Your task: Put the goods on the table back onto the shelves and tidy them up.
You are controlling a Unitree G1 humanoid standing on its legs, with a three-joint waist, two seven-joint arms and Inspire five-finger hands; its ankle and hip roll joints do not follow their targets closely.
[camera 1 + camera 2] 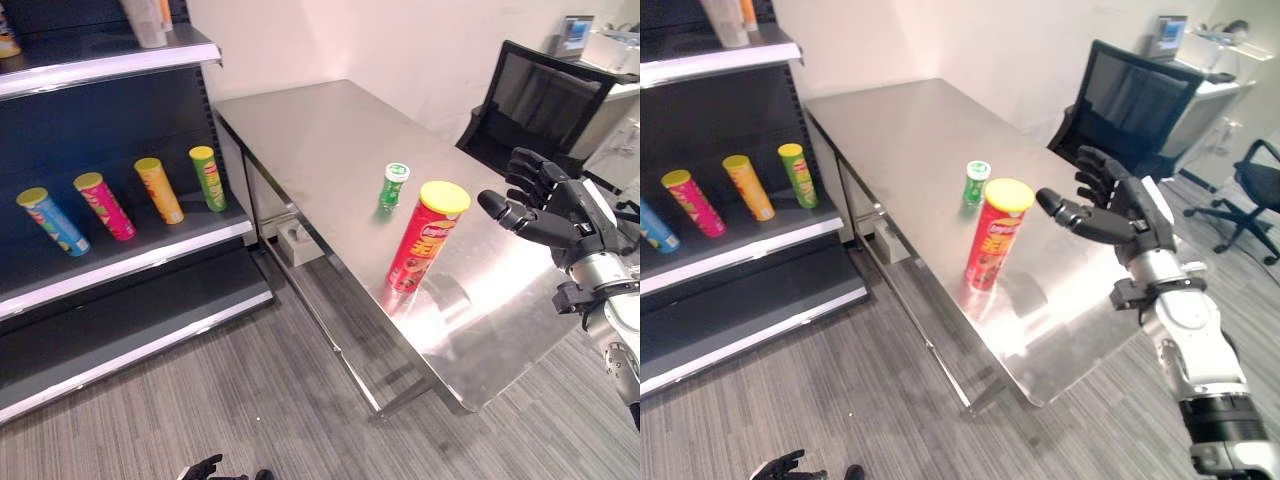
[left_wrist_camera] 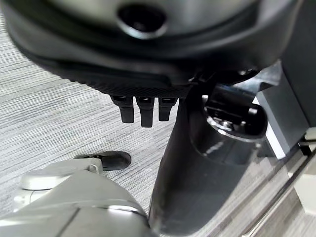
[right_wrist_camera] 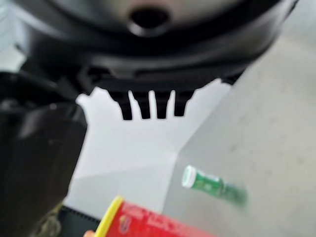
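- The right hand (image 1: 1118, 212) is raised over the right part of the steel table (image 1: 330, 140), just right of the red chip can (image 1: 426, 236), palm turned toward it. Its fingers are spread and relaxed, thumb pointing at the can; it holds nothing and does not touch the can.
- The right forearm comes up from the lower right, bent at the wrist above the table's near right corner.
- The red chip can, with a yellow lid, stands upright on the table, apart from the hand.
- A small green bottle (image 1: 392, 185) with a white cap stands upright just behind the can, slightly to its left.
- The right wrist view shows the red can (image 3: 148, 223) and green bottle (image 3: 210, 182) past the straight fingertips (image 3: 143, 111), with a clear gap between them.
- The left hand (image 1: 203, 467) hangs low over the grey floor at the near edge; the left wrist view shows its fingers (image 2: 143, 111) loosely extended, holding nothing.
- On the dark shelf (image 1: 140, 245) at left stand four upright cans in a row: blue can (image 1: 53, 221), pink can (image 1: 104, 206), orange can (image 1: 160, 190) and green can (image 1: 209, 178).
- The right eye view takes in a second office chair (image 1: 1250, 195) at far right; a black mesh chair (image 1: 530, 100) stands behind the table.
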